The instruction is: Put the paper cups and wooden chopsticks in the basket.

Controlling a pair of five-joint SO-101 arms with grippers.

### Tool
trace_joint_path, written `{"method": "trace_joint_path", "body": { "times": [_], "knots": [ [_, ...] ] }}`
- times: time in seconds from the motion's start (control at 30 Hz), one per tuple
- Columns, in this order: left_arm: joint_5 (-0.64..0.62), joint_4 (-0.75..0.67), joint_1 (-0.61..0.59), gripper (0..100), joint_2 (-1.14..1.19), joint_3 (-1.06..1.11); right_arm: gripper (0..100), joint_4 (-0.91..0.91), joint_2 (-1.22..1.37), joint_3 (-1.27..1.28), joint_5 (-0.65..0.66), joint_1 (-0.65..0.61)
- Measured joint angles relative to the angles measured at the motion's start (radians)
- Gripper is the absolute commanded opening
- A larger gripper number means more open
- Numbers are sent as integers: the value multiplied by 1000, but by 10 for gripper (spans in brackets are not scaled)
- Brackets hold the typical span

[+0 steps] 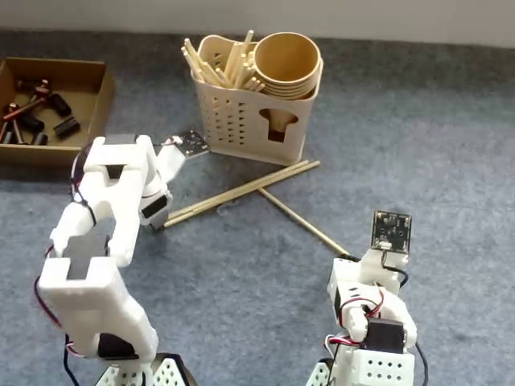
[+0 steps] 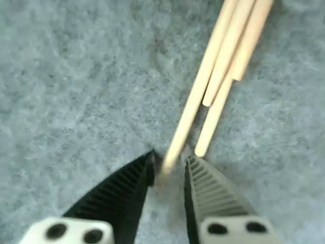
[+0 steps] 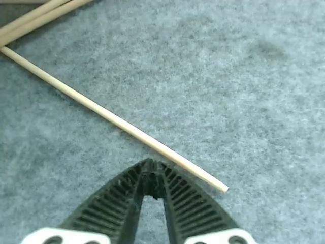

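The basket is seen near the far edge of the surface. The paper cups are stacked inside it, and the stored chopsticks are stood beside them. The cups are judged done, so only loose wood is left to be gathered.

A bundle of chopsticks is laid slantwise in front of the basket. Its long axis runs from below the basket's right corner down toward the left arm. The left gripper is placed at that near end. Its jaws are held slightly apart, one on either side of the tip of the nearest chopstick, and the other three are laid just beside it. No press on the wood can be made out. That stick points straight away from the gripper, so a hold at its very end is judged likely to let the far end sag or swing.

A single chopstick is laid from the bundle's middle toward the right arm, which is plainly the nearer for it. The right gripper is pressed together and empty, and the stick is passed at a slant just beyond its tips.

A cardboard box of small parts is set at the far left corner, well apart.
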State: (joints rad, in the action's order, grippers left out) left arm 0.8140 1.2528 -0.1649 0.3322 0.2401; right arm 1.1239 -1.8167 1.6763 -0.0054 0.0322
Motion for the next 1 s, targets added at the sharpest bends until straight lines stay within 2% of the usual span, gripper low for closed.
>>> {"method": "trace_joint_path", "body": {
  "times": [0.2, 0.37, 0.6, 1.0],
  "knots": [
    [0, 37, -14, 104, 25, -41, 5, 0, 0, 0, 0, 0],
    [0, 57, -15, 7, 28, -41, 5, 0, 0, 0, 0, 0],
    [8, 69, -15, 5, 28, -41, 5, 0, 0, 0, 0, 0],
    [5, 244, -31, 5, 29, -44, 5, 0, 0, 0, 0, 0]
  ]
}}
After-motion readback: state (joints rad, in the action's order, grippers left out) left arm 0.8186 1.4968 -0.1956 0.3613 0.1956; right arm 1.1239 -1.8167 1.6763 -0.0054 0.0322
